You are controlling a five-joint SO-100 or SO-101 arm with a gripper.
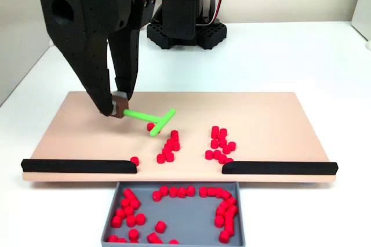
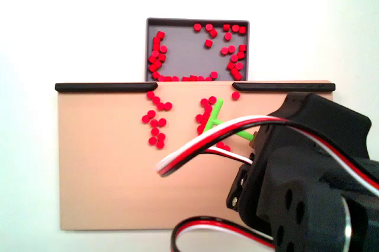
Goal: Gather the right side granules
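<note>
In a fixed view, my black gripper (image 1: 117, 109) hangs over the left part of the tan board (image 1: 266, 113), shut on the handle end of the green T-shaped stick (image 1: 152, 119). The stick's crossbar lies beside a middle group of red granules (image 1: 168, 146). The right-side granules (image 1: 220, 144) sit apart from the stick, just behind the right black bar (image 1: 279, 167). From the other fixed view, that group of granules (image 2: 155, 124) shows on the left and the green stick (image 2: 215, 113) near the centre. There the arm's body hides the fingers.
A grey tray (image 1: 185, 215) holding several red granules sits below the gap between the left black bar (image 1: 78, 166) and the right one. One stray granule (image 1: 134, 160) lies by the left bar's end. The arm's base (image 1: 185, 26) stands behind the board. White table surrounds everything.
</note>
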